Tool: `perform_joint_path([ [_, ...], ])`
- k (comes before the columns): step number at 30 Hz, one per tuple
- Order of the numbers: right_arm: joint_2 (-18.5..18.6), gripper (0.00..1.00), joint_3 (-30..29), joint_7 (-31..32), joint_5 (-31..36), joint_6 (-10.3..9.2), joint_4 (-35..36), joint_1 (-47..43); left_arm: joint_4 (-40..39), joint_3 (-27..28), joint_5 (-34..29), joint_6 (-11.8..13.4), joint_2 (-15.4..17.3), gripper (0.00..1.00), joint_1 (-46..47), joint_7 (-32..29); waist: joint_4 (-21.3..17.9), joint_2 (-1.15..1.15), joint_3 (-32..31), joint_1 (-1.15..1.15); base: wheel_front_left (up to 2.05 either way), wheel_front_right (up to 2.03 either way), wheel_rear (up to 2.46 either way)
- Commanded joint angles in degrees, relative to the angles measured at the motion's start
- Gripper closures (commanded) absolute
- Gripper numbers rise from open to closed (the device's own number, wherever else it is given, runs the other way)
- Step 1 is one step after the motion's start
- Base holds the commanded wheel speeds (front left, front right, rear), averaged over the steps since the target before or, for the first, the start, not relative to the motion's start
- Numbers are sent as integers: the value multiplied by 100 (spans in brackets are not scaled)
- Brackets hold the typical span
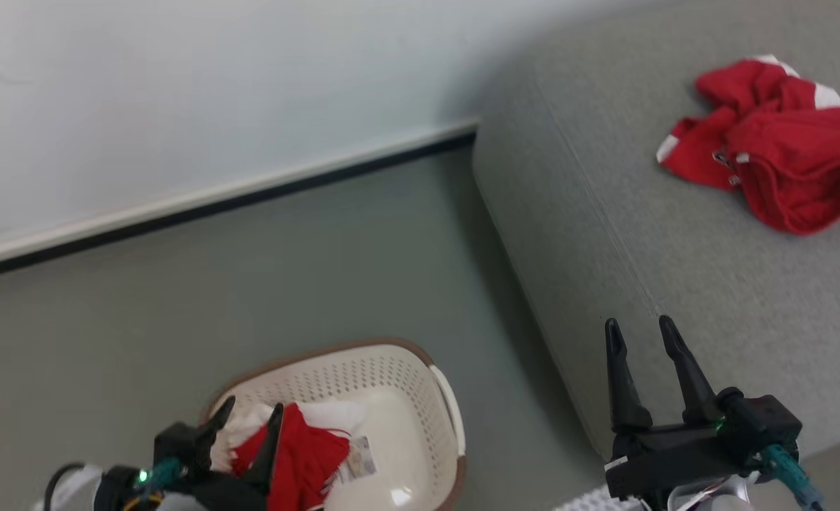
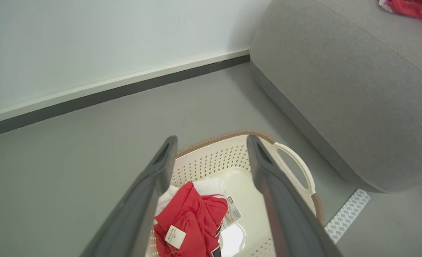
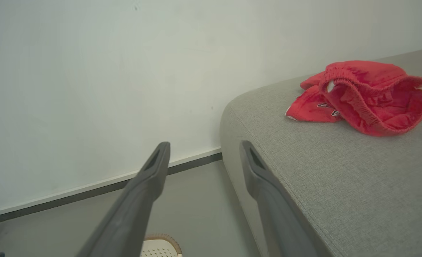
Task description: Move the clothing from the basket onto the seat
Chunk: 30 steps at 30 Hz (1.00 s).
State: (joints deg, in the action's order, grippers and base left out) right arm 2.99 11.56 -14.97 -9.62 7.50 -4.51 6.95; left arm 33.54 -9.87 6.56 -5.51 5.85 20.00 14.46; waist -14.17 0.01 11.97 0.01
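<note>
Clothing (image 1: 299, 454), red and white, lies crumpled in the left side of the cream basket (image 1: 391, 369) on the floor (image 1: 320, 248); another red garment (image 1: 775, 149) sits far right on the grey sofa (image 1: 675, 284). Left gripper (image 1: 253, 404) hangs over the basket pile, fingers spread wide, empty; right gripper (image 1: 639, 325), likewise open and empty, is at the sofa's near edge.

the left gripper (image 1: 253, 415) and the right gripper (image 1: 640, 328) each had two long, dark, tapering fingers (image 2: 162, 167) with a narrow slot near the tip, set on a blocky black housing that carried a small green light and a teal cable plug.
</note>
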Motion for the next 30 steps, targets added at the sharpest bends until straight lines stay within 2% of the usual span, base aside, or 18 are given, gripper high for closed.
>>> perform_joint_path([
  [1, -19, 0, 6, -26, -102, -2, 117, 164, 224, -64, -132, -36, 136, 0, 315, -74, -976, -1, 1173, -1, 0, 0, 0],
  [5, -22, 0, -3, -18, -254, -2, 364, 226, 779, -171, -338, 96, 295, 0, 959, -459, -1174, -1, 1813, -1, 0, 0, 0],
  [12, -23, 0, 33, -20, -480, -2, 682, 350, 1488, -359, -608, 198, 495, 0, 1655, -859, -1400, -1, 2563, -1, 0, 0, 0],
  [17, -22, 0, 100, -20, -642, -2, 812, 379, 1901, -562, -816, 283, 506, 0, 2009, -1055, -1457, -1, 2958, -1, 0, 0, 0],
  [22, -19, 0, 147, -20, -777, -2, 899, 389, 2310, -885, -1202, 629, 475, 0, 2363, -1365, -1402, -1, 3212, -1, 0, 0, 0],
  [30, -18, 0, 170, -20, -873, -2, 1022, 308, 2823, -1282, -1588, 1005, 373, 0, 2877, -1752, -1316, -1, 3496, -1, 0, 0, 0],
])
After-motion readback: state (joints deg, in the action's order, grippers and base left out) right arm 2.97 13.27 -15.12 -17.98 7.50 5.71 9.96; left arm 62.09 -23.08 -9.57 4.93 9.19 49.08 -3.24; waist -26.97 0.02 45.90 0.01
